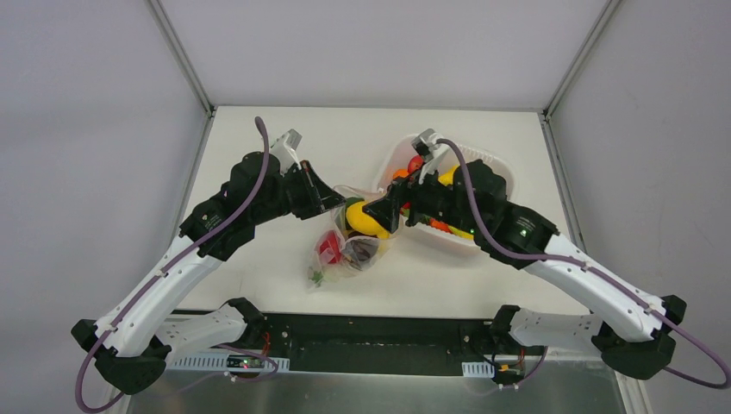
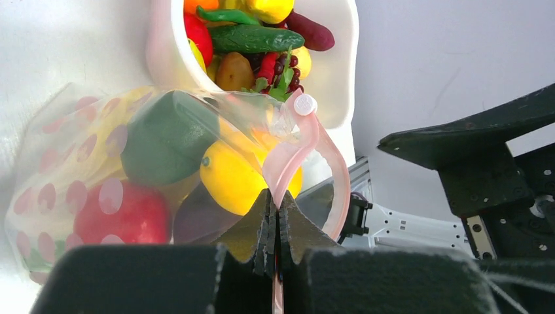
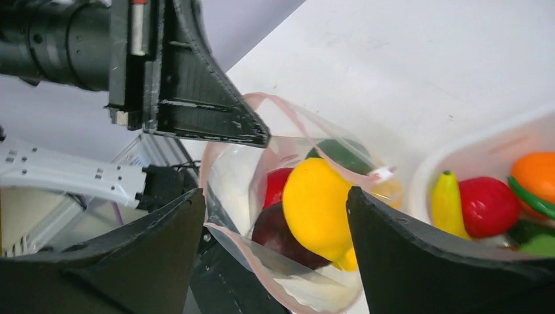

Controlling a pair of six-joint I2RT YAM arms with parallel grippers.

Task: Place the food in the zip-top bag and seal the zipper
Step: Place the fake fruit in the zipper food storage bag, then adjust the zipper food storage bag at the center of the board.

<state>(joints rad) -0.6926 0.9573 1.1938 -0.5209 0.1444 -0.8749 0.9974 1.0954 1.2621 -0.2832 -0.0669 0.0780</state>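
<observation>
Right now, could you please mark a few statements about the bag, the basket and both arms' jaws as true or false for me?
1. The left jaws are shut on the zipper. True.
2. The zip-top bag is empty. False: it holds a red piece and a green piece, among others.
3. The right jaws are clamped shut. False: they stand wide apart at the bag's mouth, with the yellow fruit between them.
4. There is food in the white basket. True.
5. The zipper is sealed. False: the bag's mouth gapes open.
</observation>
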